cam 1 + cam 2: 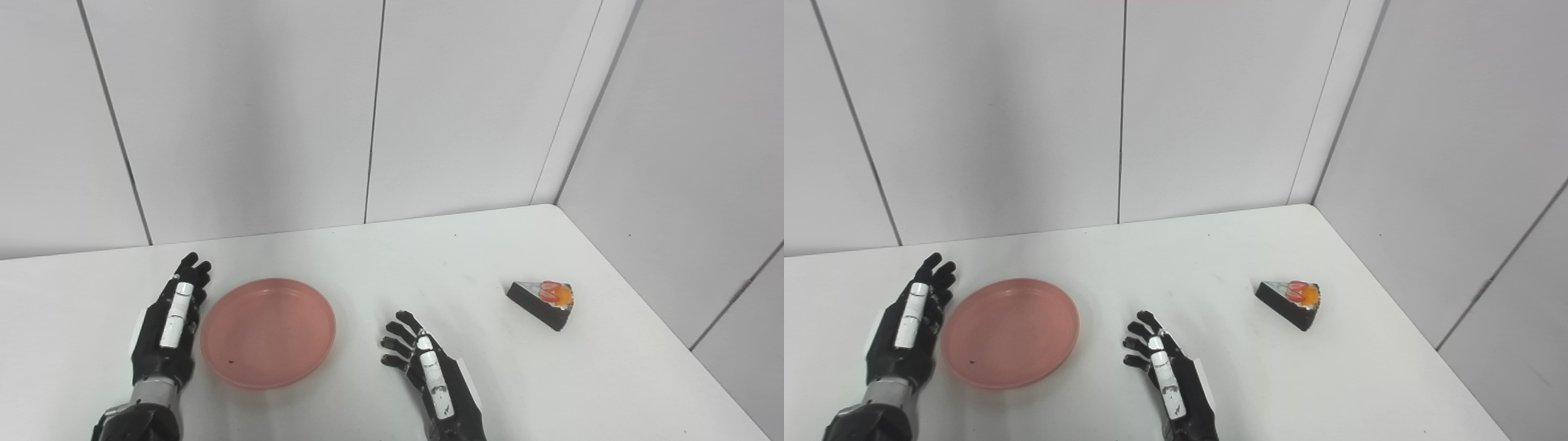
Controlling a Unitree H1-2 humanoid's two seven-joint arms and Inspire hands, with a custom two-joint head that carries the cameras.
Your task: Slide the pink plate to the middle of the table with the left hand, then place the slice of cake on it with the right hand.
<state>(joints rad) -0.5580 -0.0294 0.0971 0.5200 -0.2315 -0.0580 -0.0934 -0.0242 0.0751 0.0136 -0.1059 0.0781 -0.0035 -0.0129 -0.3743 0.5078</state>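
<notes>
A: Where's the plate (267, 332)?

B: Left of centre, left hand (169, 324) flat at its nine o'clock edge, fingers loose, holding nothing.

A: And the cake (541, 302)?

B: Well apart, at the plate's three o'clock. Right hand (432, 373) waits between them, fingers spread, empty.

A: Risks?

B: A push off-centre could spin the plate, or run it into the right hand.

A smooth white rectangular tabletop (429, 257) is filling the lower part of both views, its far right corner sitting against the walls. Pale grey wall panels (245, 110), split by thin dark vertical seams, are standing behind it and running along its right side.
</notes>
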